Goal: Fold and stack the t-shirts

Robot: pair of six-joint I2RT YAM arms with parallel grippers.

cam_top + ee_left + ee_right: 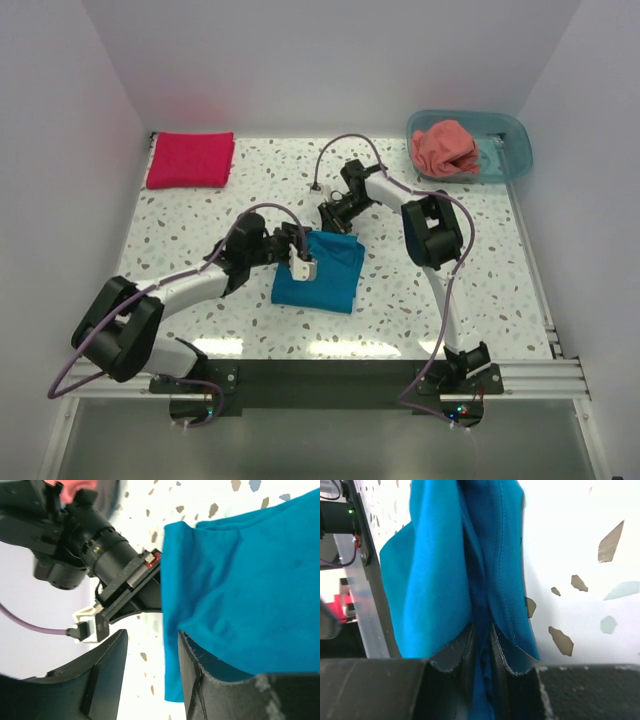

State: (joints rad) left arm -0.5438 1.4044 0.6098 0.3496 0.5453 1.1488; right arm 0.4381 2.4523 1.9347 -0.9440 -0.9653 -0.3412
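teal t-shirt (pixel 320 272), right pincer (pixel 482 631) pinching (left pincer (pixel 151 636) parted)

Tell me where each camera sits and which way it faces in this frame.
Top external: above and behind the bases, looking down at the table; both arms, left hand and right hand show.
Left wrist: on the left arm, looking along its open fingers at the teal-blue t-shirt; the right hand shows too.
Right wrist: low over the table, looking along its fingers, which pinch a fold of that shirt.
Shared: all three show the teal-blue t-shirt.
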